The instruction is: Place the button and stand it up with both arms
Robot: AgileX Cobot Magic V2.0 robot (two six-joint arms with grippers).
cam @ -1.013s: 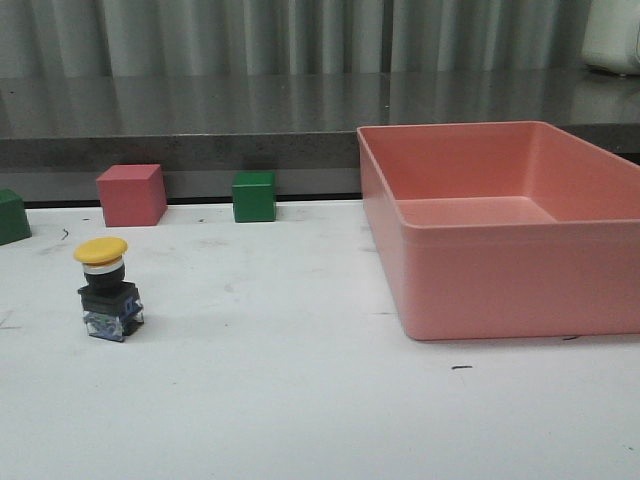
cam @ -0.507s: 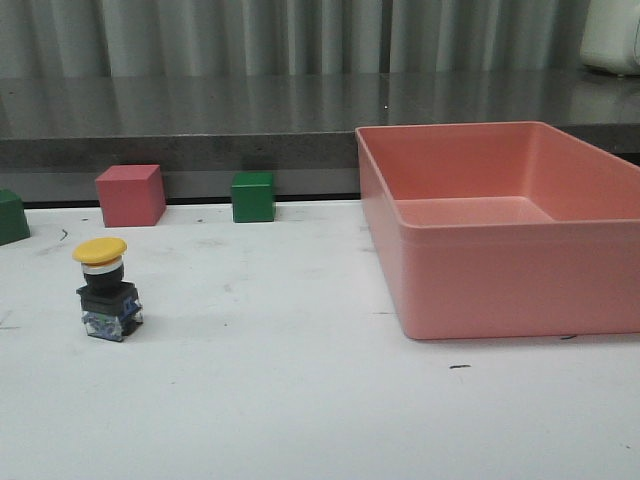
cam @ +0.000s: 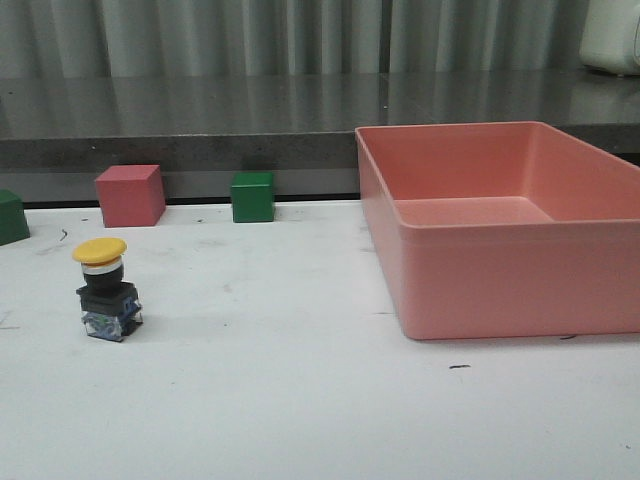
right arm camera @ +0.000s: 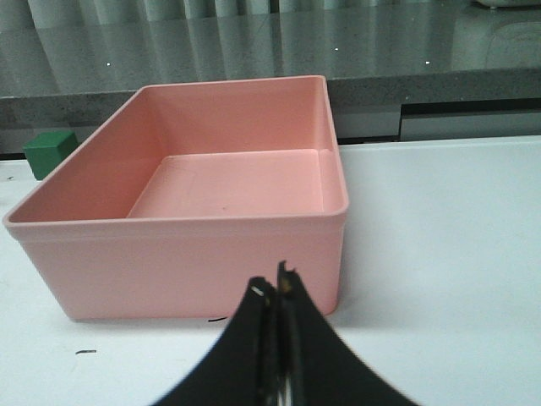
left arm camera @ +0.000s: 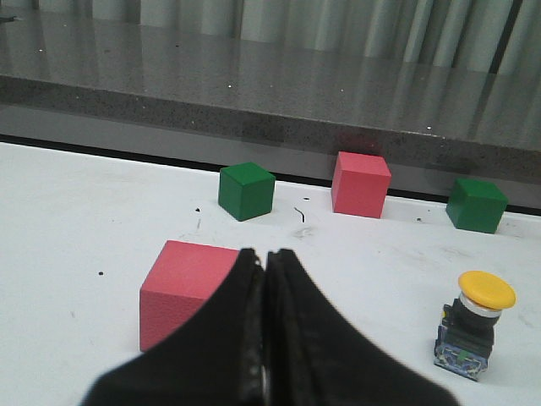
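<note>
White table (cam: 300,400), matte, scuffed with small dark marks and a short black dash near the front; bare white surface nearest the front camera.

Left gripper (left arm camera: 266,258) low over the table in the left wrist view, fingers (left arm camera: 245,321) pressed together, nothing between them; right gripper (right arm camera: 275,292) likewise closed tip to tip, holding nothing, just in front of the near wall of a pink bin (right arm camera: 194,245).

Button (cam: 105,290) upright on the left part of the table, yellow cap on top, white collar beneath, black body on a bluish clear base; free of both grippers, well apart from the bin; same button (left arm camera: 473,326) seen from the left wrist, standing off to one side of the closed fingers.

Pink bin (cam: 500,280) on the right part of the table, open-topped, rectangular.

Pink cube (left arm camera: 186,288) just beyond the left fingers, partly hidden by them; farther off, a green cube (left arm camera: 245,190), a second pink cube (cam: 130,195) and another green cube (cam: 252,197) along the table's back edge.

Behind the table, a dark speckled ledge (cam: 200,120); then grey pleated curtains (cam: 250,35); a white object (cam: 612,35) at the far right corner, too cropped to identify.

No readable writing or labels anywhere.
</note>
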